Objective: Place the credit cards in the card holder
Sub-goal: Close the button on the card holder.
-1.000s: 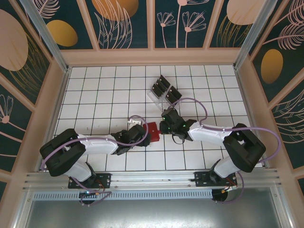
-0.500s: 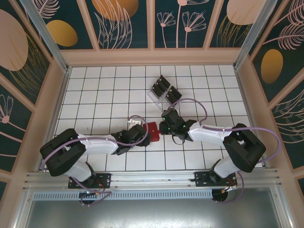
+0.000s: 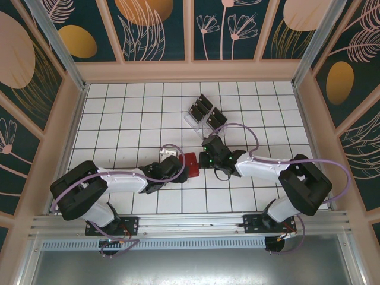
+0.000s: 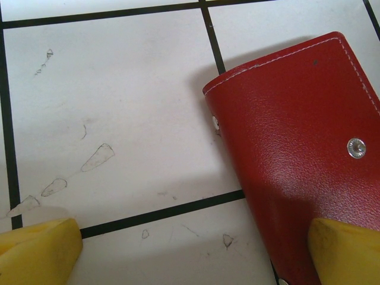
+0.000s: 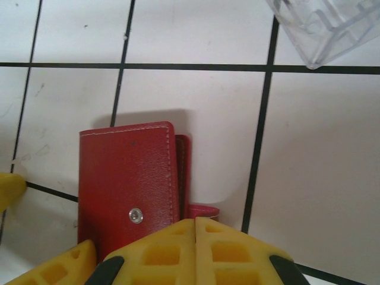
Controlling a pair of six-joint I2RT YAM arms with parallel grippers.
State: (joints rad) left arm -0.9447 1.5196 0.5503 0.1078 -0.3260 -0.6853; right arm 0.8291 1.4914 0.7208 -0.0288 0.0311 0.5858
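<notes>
The card holder (image 3: 190, 164), a closed red wallet with a metal snap, lies on the white tiles between my two grippers. My left gripper (image 3: 177, 170) stands wide open at its left side; in the left wrist view (image 4: 190, 255) one yellow fingertip (image 4: 344, 249) rests over the card holder (image 4: 297, 130) and the other sits on bare tile. My right gripper (image 3: 205, 159) is shut, its fingers pressed together (image 5: 196, 234) at the card holder's (image 5: 127, 184) right edge, right over the small closure tab (image 5: 203, 211). I cannot tell whether the tab is pinched. The black credit cards (image 3: 202, 107) stand in a clear rack.
The clear plastic tiered rack (image 3: 205, 116) stands about two tiles beyond the card holder; its corner shows in the right wrist view (image 5: 320, 29). Wooden walls ring the tiled floor (image 3: 119, 119). My left gripper's yellow finger (image 5: 59, 264) shows beside the right one.
My right gripper's jaws have closed fully at the card holder's tab side and it has edged slightly across. The left arm and the card holder have stayed put.
</notes>
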